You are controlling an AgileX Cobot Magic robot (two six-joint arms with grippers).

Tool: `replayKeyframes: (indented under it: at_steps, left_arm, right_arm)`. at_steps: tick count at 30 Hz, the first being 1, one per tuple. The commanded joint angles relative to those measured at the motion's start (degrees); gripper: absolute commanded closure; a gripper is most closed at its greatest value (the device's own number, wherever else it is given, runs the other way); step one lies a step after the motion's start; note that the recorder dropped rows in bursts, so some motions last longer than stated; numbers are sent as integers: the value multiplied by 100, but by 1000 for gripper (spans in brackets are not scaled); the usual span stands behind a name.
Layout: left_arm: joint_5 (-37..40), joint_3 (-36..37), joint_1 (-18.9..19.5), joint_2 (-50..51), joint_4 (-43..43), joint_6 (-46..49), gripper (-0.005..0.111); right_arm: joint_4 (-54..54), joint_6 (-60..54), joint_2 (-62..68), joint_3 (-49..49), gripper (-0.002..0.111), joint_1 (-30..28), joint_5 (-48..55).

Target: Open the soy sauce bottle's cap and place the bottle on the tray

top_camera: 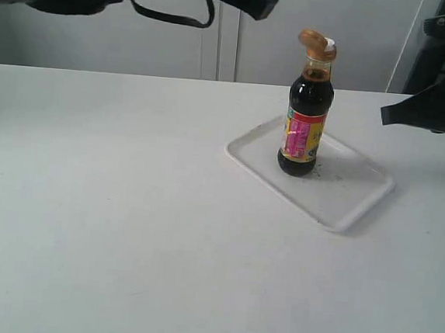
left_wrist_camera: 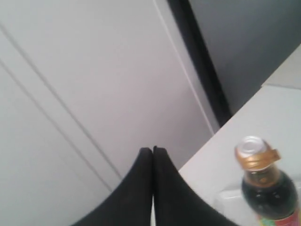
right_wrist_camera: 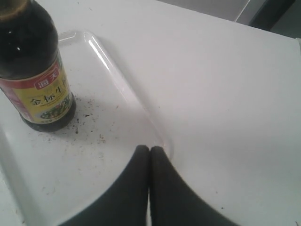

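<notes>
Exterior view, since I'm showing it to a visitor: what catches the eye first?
The soy sauce bottle stands upright on the white tray, right of centre on the table. Its bronze cap is flipped open. Both grippers hang clear, fingers shut: left up high, right over the tray's edge.

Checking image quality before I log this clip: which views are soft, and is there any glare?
Exterior view: fairly sharp, evenly lit; the small clear glass soy sauce bottle casts only a faint shadow on the shallow white plastic tray. Left wrist view: noticeably soft, the bronze-gold flip cap blurred. Right wrist view: label readable, a bright streak of glare along the tray rim.
</notes>
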Motion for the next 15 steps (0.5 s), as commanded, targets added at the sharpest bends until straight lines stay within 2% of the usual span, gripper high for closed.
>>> replayKeyframes:
  at_steps: [1, 7, 11, 15]
  left_arm:
    - [936, 361, 7, -353, 70, 318, 107]
    - [2762, 780, 7, -568, -9, 1201, 107]
    - [3897, 782, 44, -572, -1285, 2623, 107]
    - [4252, 782, 434, -581, -3048, 3876, 107]
  right_arm:
    - [19, -1, -3, 38, 108, -32, 9]
    - [19, -1, -3, 38, 108, -32, 32]
    - [19, -1, -3, 38, 108, -32, 32]
    - [19, -1, -3, 38, 108, -32, 32]
